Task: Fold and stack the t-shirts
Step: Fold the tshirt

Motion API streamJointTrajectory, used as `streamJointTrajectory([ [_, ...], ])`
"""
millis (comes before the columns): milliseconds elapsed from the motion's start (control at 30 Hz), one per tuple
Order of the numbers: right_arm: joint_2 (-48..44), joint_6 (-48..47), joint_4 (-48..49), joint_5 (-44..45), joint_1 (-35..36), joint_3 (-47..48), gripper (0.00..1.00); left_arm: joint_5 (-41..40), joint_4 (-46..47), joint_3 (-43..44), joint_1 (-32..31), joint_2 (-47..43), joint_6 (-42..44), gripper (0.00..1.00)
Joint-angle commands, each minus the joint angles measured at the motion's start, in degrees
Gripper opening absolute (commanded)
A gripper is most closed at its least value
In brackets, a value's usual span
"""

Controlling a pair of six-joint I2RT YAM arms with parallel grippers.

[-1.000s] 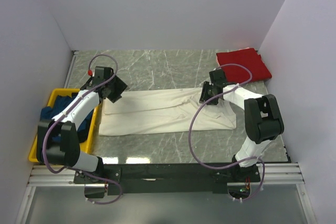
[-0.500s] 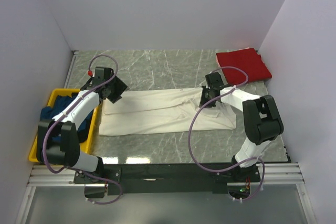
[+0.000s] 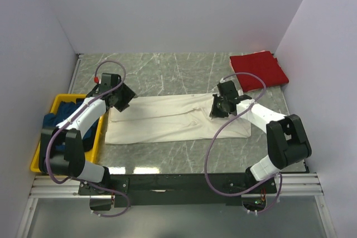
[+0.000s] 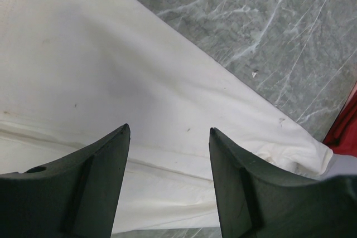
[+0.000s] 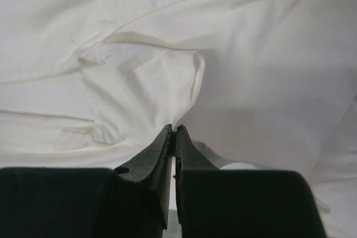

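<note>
Three shirts are in view on the desk. At the far left, a blue shirt sits bundled in a yellow tray at the desk's left edge. Just right of the tray, the left fingers are spread wide over the far left corner of the white shirt, with nothing between them. They do not touch the cloth. The white shirt lies lengthwise across the middle of the desk. It is mostly flat, with a long crease running along it and wrinkles toward its right end. At that end the right fingers are pressed together on a small raised fold of the white cloth, pinching it at their tips. Farther right, in the back right corner, a red shirt lies folded, apart from the white one.
</note>
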Motion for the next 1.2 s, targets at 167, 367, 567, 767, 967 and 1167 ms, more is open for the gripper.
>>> streamJointTrajectory([
  [167,-6.9,1.4,-1.93,3.43,4.59,-3.01,0.05,1.07,1.81,-0.93,-0.08,-1.99,0.83,0.64],
  [367,-7.52,2.28,-0.62,4.05,6.88,-6.61,0.11,1.25,1.99,-1.55,-0.08,-2.17,0.92,0.64],
  [567,-10.15,2.37,-1.05,3.52,7.85,-7.85,0.41,1.34,2.25,-1.72,-0.08,-1.99,0.92,0.64],
  [767,-18.41,2.81,-6.85,11.13,7.32,-5.4,0.43,1.34,2.07,-1.55,-0.08,-2.08,1.1,0.64],
  [967,-15.26,4.3,-6.33,12.4,-0.14,-5.47,0.39,1.69,2.25,-1.63,-0.08,-2.08,0.75,0.64],
  [1167,-8.93,5.09,-2.64,8.89,-2.96,-9.06,0.26,1.34,1.64,-1.37,-0.08,-2.34,1.18,0.64],
])
